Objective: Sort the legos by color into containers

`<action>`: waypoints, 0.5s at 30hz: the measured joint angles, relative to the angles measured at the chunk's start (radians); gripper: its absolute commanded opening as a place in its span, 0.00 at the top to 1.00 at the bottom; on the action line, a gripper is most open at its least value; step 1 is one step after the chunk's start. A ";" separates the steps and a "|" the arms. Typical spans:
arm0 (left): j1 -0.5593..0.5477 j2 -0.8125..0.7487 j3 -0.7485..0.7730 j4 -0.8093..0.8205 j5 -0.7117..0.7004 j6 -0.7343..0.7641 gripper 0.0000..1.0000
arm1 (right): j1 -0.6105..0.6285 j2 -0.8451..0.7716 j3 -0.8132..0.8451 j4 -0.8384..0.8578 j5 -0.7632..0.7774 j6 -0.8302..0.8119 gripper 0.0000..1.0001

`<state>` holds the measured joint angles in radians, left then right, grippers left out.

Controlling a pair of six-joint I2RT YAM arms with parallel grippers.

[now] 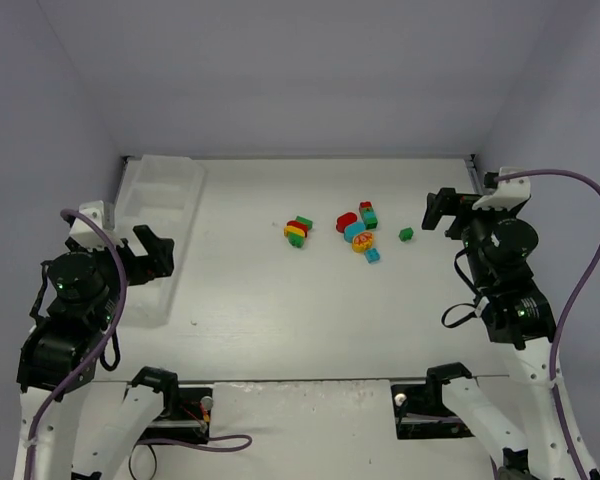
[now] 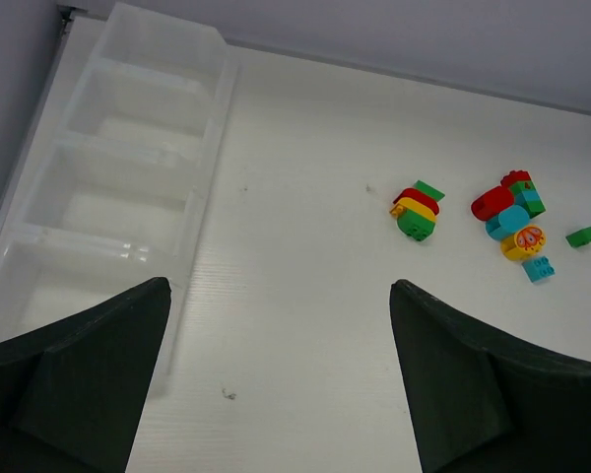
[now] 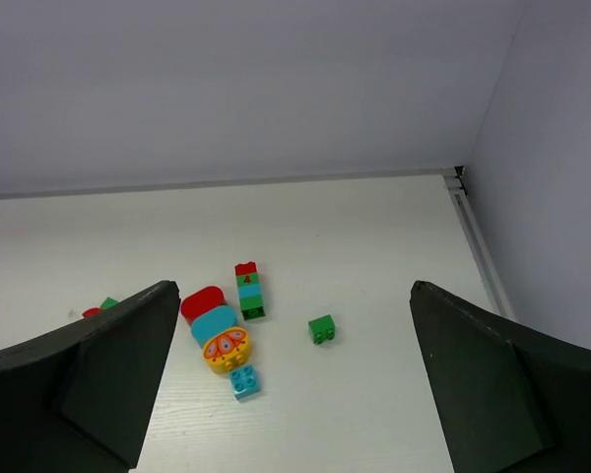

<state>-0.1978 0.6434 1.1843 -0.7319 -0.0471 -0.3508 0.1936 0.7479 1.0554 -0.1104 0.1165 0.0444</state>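
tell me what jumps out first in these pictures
The bright bricks scattered mid-table stand out against the white table, one green brick lying apart to their right. A clear tray with empty compartments sits along the left edge. The left gripper and right gripper hang open on either side.

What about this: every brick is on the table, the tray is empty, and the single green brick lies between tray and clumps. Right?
Not there: the single green brick lies beyond the clumps, away from the tray, as the top view shows. The rest holds.
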 measured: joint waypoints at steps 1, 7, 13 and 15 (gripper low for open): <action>-0.003 -0.004 0.000 -0.001 0.000 0.005 0.14 | 0.000 -0.003 0.000 -0.004 0.000 0.000 0.00; -0.011 -0.005 0.000 -0.002 0.020 0.022 0.15 | 0.000 -0.029 -0.002 -0.013 -0.003 0.004 0.00; -0.037 0.101 0.002 0.003 0.083 0.015 0.20 | 0.000 -0.002 -0.022 -0.018 -0.040 0.055 0.00; -0.073 0.177 0.009 0.006 0.101 0.003 0.20 | 0.000 0.026 -0.044 -0.024 -0.046 0.087 0.00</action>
<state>-0.2707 0.8204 1.1934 -0.7258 0.0544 -0.3477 0.1936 0.7742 1.0115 -0.1341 0.0708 0.1310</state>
